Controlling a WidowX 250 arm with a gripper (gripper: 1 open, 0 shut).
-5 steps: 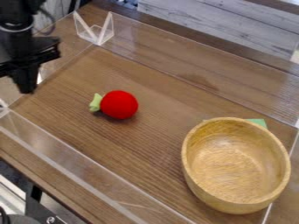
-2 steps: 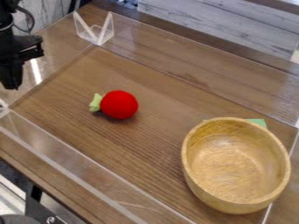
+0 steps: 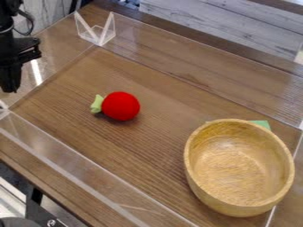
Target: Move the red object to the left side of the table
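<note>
- Camera view: the black tool [image 3: 11, 82] hangs at the surface's [image 3: 178, 102] left edge — jaws closed, holding nothing.
- The red object [image 3: 120, 105] lies mid-surface, apart from the tool.
- A wooden bowl [image 3: 238, 168] sits near the right front corner.

black robot arm at the far left edge of the view.
its gripper [image 3: 11, 84] points steeply downward with the jaws closed together, holding nothing.
</note>
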